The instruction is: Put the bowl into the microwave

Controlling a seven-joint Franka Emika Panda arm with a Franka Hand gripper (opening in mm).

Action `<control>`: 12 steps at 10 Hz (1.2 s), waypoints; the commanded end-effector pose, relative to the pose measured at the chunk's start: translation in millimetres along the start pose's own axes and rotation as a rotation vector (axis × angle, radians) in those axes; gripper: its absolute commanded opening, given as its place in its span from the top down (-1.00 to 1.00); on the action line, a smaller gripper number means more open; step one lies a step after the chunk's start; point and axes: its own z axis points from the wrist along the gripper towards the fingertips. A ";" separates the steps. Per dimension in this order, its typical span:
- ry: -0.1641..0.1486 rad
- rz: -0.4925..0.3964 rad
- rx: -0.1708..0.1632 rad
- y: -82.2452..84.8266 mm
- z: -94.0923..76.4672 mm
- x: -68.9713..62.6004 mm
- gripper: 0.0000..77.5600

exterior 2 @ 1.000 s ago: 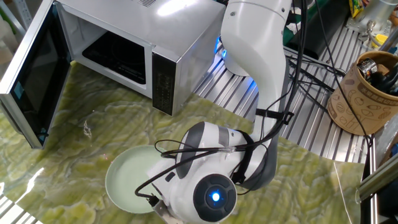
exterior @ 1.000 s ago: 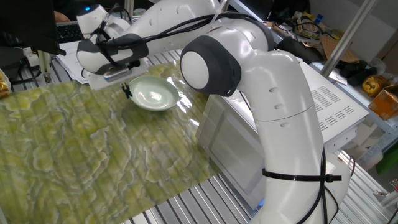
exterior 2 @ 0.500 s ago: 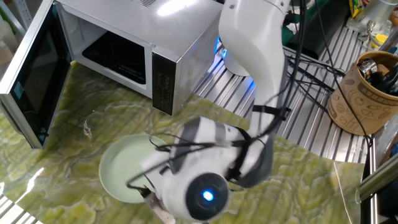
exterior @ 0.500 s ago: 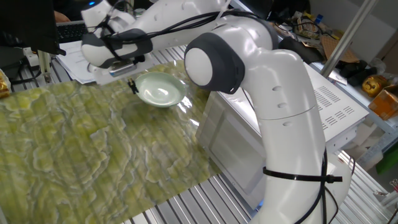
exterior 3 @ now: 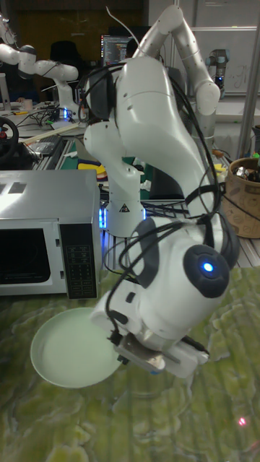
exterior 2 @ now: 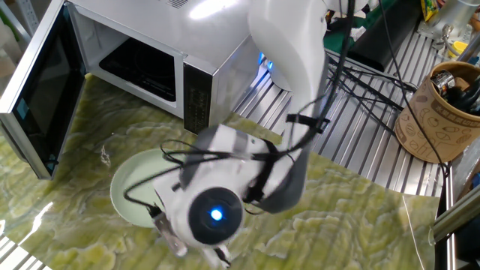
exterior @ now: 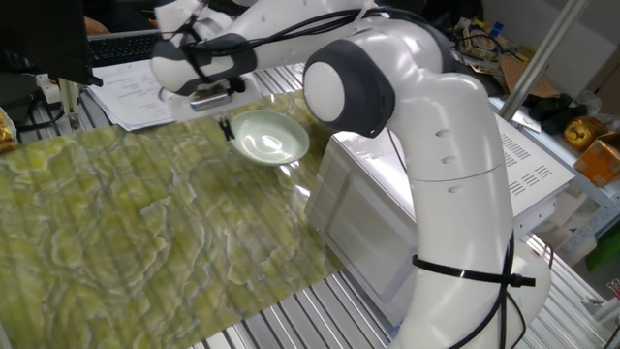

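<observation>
The pale green bowl (exterior: 272,139) hangs just above the green marbled mat, held by its rim. My gripper (exterior: 228,129) is shut on the rim's left side in one fixed view. From the other side the bowl (exterior 2: 133,189) shows partly under my wrist, with the gripper (exterior 2: 157,217) at its near edge. In the tall view the bowl (exterior 3: 70,348) is lower left and the gripper (exterior 3: 117,341) grips its right rim. The silver microwave (exterior 2: 212,45) stands behind with its dark glass door (exterior 2: 37,84) swung open and its cavity (exterior 2: 142,69) showing; it is also seen as the microwave (exterior: 509,165) and the microwave (exterior 3: 45,242).
A green marbled mat (exterior: 145,228) covers the table. A brown patterned cup (exterior 2: 439,112) of tools stands on the slatted metal surface at the right. Papers (exterior: 131,89) lie beyond the mat's far edge. My own arm (exterior: 436,165) rises over the microwave.
My gripper has carried the bowl across the mat toward the microwave's open side, rightward in one fixed view and leftward in the other. The grip on the rim is unchanged.
</observation>
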 end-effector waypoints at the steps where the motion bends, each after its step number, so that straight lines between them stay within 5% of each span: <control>1: -0.011 0.124 0.043 -61.9 11.4 -8.7 0.97; 3: -0.033 0.139 0.070 -69.2 14.5 -8.6 0.97; 8: -0.027 0.111 0.052 -69.2 14.5 -8.6 0.97; 9: -0.006 0.141 -0.004 -69.2 14.5 -8.6 0.97; 12: -0.001 0.162 -0.024 -69.2 14.5 -8.6 0.97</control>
